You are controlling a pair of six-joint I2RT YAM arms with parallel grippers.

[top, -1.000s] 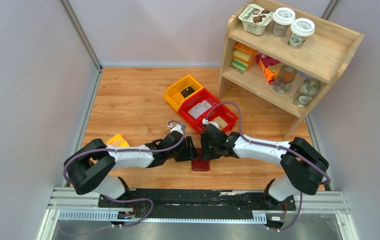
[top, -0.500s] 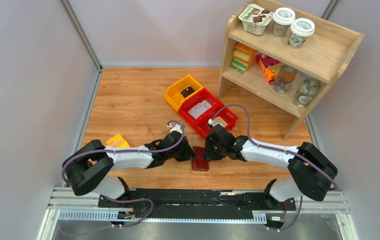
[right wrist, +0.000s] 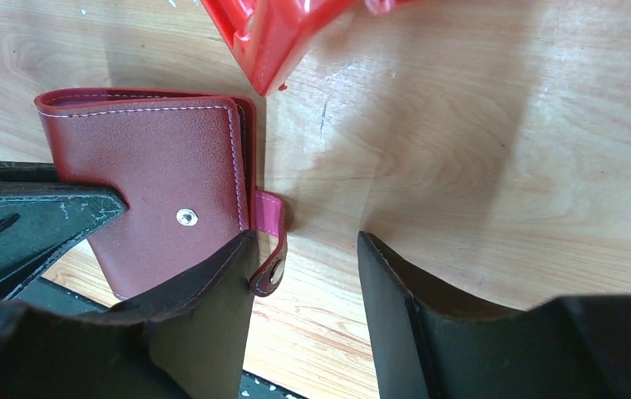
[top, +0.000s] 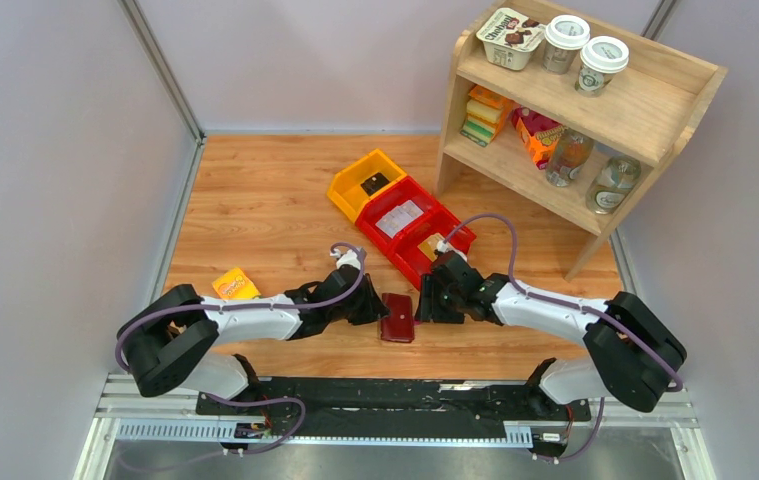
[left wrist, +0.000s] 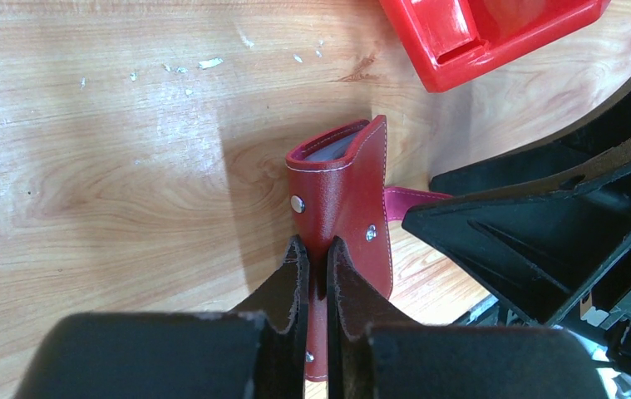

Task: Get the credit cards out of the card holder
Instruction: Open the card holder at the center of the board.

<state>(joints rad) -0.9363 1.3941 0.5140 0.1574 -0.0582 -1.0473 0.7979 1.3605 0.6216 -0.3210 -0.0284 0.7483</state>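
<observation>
Close to the near edge of the worktop (top: 255, 200), the card holder (top: 397, 317) lies between the two arms with its snap tab undone. The left pincer (left wrist: 316, 249) is clamped tight on one maroon flap. The right pincer (right wrist: 303, 241) is partly open and grips nothing. The loose tab hangs between its fingers, and one finger rests against the holder's lower corner. Bare wood lies open to the left, past a small orange pack (top: 235, 284). Just beyond the right pincer, a red bin (right wrist: 262, 33) crowds in. A yellow bin (top: 353, 170) stands farther back near the middle, and a wooden shelf (top: 645, 110) on the right.
</observation>
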